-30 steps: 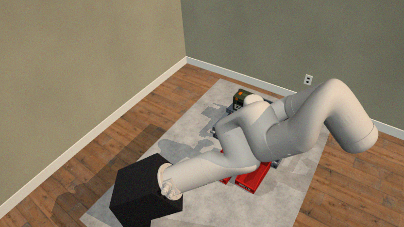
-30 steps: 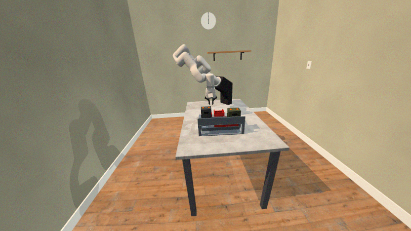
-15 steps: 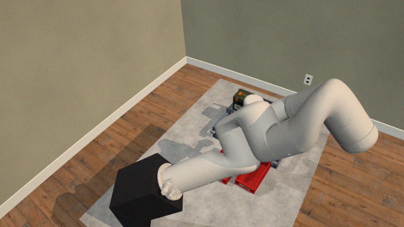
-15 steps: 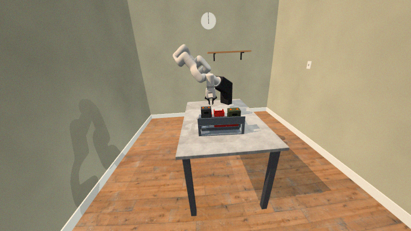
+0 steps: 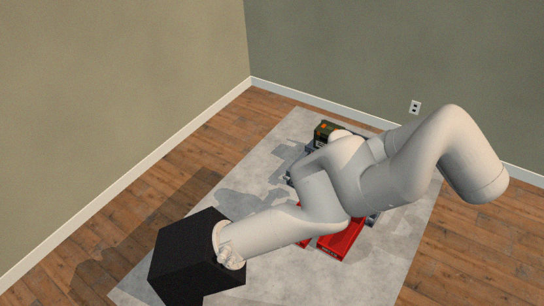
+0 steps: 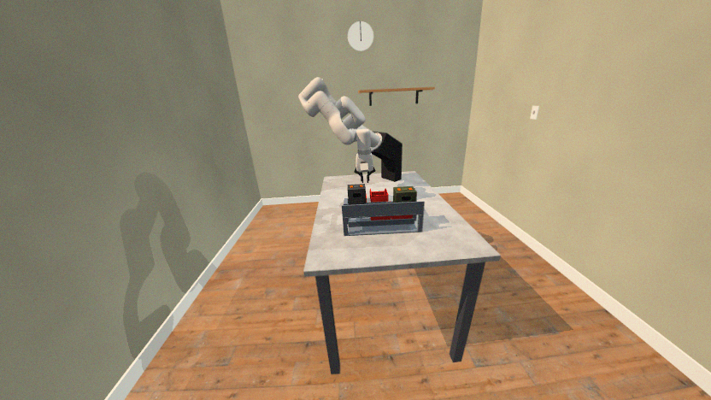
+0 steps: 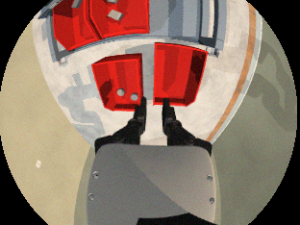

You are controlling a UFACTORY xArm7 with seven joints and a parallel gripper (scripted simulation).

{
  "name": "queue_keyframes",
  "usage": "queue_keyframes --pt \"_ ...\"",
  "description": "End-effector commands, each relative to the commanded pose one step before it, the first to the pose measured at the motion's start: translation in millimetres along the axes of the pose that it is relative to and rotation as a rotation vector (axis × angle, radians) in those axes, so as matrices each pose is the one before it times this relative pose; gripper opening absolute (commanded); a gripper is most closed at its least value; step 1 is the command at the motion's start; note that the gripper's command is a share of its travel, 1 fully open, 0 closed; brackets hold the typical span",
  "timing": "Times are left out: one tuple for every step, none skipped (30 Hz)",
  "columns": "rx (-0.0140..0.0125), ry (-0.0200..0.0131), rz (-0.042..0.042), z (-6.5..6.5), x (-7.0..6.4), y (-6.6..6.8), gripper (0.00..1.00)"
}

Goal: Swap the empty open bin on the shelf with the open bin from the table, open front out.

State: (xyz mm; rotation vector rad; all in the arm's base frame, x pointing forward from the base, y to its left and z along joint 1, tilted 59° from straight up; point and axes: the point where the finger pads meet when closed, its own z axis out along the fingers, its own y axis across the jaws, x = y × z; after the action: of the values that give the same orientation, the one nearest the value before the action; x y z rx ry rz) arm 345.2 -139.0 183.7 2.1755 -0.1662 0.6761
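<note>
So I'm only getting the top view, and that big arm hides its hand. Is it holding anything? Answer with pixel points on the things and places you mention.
Observer: No. The exterior and wrist views show the gripper (image 6: pixel 365 179) (image 7: pixel 154 105), which is partly open and holds nothing.
Operator: And those red bins poking out below the arm, is there anything in the left one (image 5: pixel 303 242) (image 7: pixel 117 74)?
Observer: Yes, the wrist view shows two small grey parts (image 7: pixel 120 91) inside it, near the end closest to the gripper.

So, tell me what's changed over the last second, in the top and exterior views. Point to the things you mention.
Nothing visibly changed: no move, nothing taken hold of or let go. The arm (image 5: pixel 315 190) (image 6: pixel 343 130), red bins (image 5: pixel 338 241) (image 6: pixel 379 197) (image 7: pixel 175 72) and green case (image 5: pixel 333 124) (image 6: pixel 405 193) stayed put; the jaws stand apart, nothing between them.
</note>
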Motion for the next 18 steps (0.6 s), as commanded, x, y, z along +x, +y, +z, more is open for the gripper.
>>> queue_keyframes --pt "0.00037 0.00281 -0.0002 3.88 1.01 -0.29 0.26" --pt "0.00005 -0.00001 0.00001 1.57 -0.01 0.0 0.26" --pt "-0.00005 0.00001 -0.00001 1.64 0.02 0.01 0.26" --pt "0.0 0.0 0.0 1.71 0.0 0.01 0.26" --pt "0.0 0.0 0.0 0.0 0.0 0.0 0.26" --pt "0.0 0.0 0.0 0.0 0.0 0.0 0.26" --pt "0.00003 -0.00001 0.00001 1.78 -0.01 0.01 0.26" --pt "-0.00004 0.0 -0.00001 1.84 0.01 0.01 0.26" --pt "0.00002 0.0 0.00001 1.89 -0.01 0.01 0.26" --pt "-0.00001 0.0 0.0 1.94 0.0 0.01 0.26" --pt "-0.00001 0.0 0.0 1.98 0.0 0.01 0.26" --pt "0.00003 0.0 0.00001 2.01 -0.01 0.01 0.26" --pt "-0.00003 0.0 -0.00001 2.04 0.01 0.01 0.26" --pt "0.00003 0.0 0.00001 2.05 -0.01 0.01 0.26" --pt "-0.00002 0.0 -0.00001 2.07 0.01 0.01 0.26" --pt "0.00001 0.0 0.0 2.07 0.0 0.01 0.26" --pt "0.0 0.0 0.0 2.06 0.0 0.01 0.26" --pt "-0.00001 0.0 0.0 2.05 0.0 0.01 0.26"
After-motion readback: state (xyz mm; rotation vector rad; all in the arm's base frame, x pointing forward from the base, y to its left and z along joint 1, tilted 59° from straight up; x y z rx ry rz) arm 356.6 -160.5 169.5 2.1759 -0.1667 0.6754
